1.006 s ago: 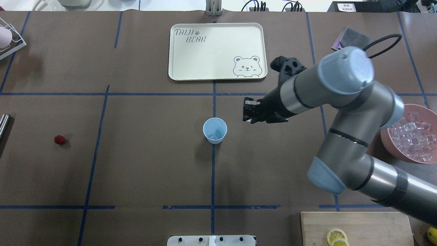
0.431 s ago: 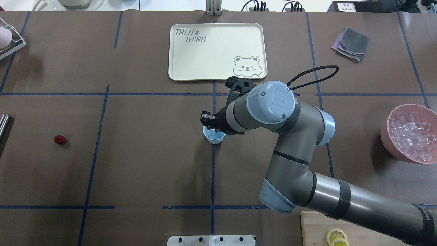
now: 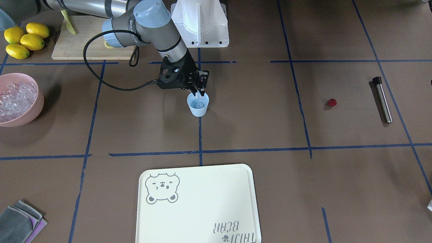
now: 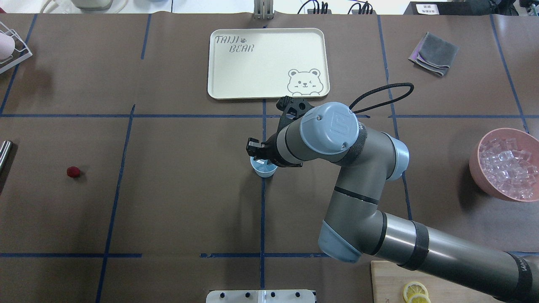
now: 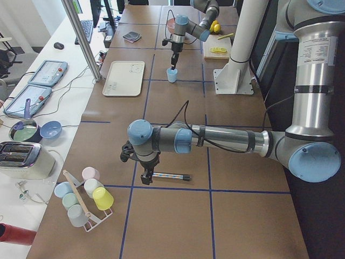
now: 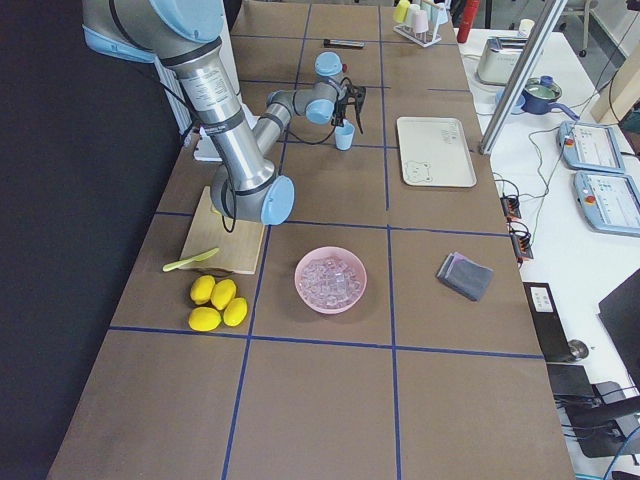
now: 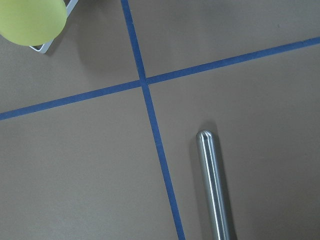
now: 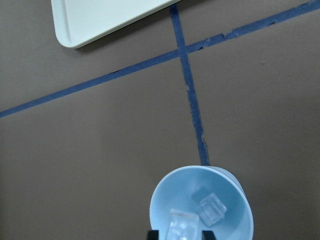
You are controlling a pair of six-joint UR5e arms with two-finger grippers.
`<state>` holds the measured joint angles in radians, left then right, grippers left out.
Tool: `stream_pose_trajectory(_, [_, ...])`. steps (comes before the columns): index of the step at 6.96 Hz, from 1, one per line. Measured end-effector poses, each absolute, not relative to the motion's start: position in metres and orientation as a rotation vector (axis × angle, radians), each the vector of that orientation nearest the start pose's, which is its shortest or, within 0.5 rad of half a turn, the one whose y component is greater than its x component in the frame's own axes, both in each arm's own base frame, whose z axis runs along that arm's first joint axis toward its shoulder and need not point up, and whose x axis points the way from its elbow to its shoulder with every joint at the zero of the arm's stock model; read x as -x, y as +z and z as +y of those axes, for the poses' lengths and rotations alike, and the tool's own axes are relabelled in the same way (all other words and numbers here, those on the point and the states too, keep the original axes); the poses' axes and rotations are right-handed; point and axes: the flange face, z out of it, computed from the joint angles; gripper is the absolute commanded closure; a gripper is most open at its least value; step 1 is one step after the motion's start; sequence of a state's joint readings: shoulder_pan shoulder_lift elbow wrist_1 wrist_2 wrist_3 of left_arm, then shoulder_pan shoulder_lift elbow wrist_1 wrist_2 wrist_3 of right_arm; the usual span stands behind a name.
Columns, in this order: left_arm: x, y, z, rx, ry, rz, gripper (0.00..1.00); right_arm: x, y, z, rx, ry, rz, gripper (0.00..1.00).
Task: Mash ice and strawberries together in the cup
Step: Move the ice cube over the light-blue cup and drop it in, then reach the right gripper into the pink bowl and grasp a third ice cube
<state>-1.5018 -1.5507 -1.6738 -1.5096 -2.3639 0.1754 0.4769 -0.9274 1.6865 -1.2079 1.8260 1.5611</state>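
- The cup [image 4: 264, 170] stands upright on the bench [image 4: 177, 202], mouth up and long axis vertical. It narrows toward its base and sits on a blue tape line near the bench's middle.
- A loose cube [image 8: 210, 208] lies inside the cup, tipped against the wall.
- The right gripper [image 3: 199, 94] points steeply down at the cup's mouth. Its jaws are narrow, with another cube [image 8: 183, 226] pinched between the fingertips [image 8: 153, 234] just above the rim.
- The tray [image 4: 269, 63] lies flat beyond the cup, on the side away from the robot, close to it but apart.
- The strawberry [image 4: 73, 171] sits alone on the bench, well apart from the cup, toward the robot's left.
- A metal rod [image 3: 383, 99] lies flat past the strawberry, further to the robot's left. Its long axis runs toward and away from the robot, with the black-capped end nearer the robot.
- The left gripper [image 5: 145, 177] hangs over the rod's far, rounded end. Its jaws stand wide open.
- A pink bowl [image 4: 478, 176] full of ice [image 4: 507, 168] sits far to the robot's right.
- Lemons [image 3: 23, 40] lie beside a board [image 3: 84, 44] near that bowl.
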Motion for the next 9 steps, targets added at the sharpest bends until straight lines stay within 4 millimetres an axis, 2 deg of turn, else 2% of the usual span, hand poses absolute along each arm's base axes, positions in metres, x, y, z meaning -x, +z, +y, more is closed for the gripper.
stream_pose_trajectory(2, [0.029,0.622,-0.487,-0.065,0.241,0.793,0.0,0.545,0.184,-0.402,-0.046,0.271,-1.144,0.0])
stream_pose_trajectory(3, [0.029,0.621,-0.487,-0.067,0.242,0.793,0.0,0.534,0.186,-0.403,-0.046,0.267,-1.15,0.0])
stream_pose_trajectory(4, [0.029,0.62,-0.487,-0.069,0.243,0.794,0.0,0.509,0.199,-0.409,-0.04,0.259,-1.148,0.0])
stream_pose_trajectory(5, [0.029,0.62,-0.487,-0.069,0.243,0.794,0.0,0.471,0.227,-0.422,-0.035,0.225,-1.13,0.0])
stream_pose_trajectory(6, [0.029,0.62,-0.486,-0.071,0.244,0.794,0.0,0.426,0.267,-0.432,-0.052,0.161,-1.098,0.0])
stream_pose_trajectory(8, [0.029,0.622,-0.478,-0.074,0.242,0.802,0.0,0.305,0.36,-0.442,-0.091,0.016,-1.023,0.0])
stream_pose_trajectory(9, [0.029,0.621,-0.467,-0.075,0.24,0.817,0.0,0.25,0.406,-0.437,-0.115,-0.066,-0.981,0.0])
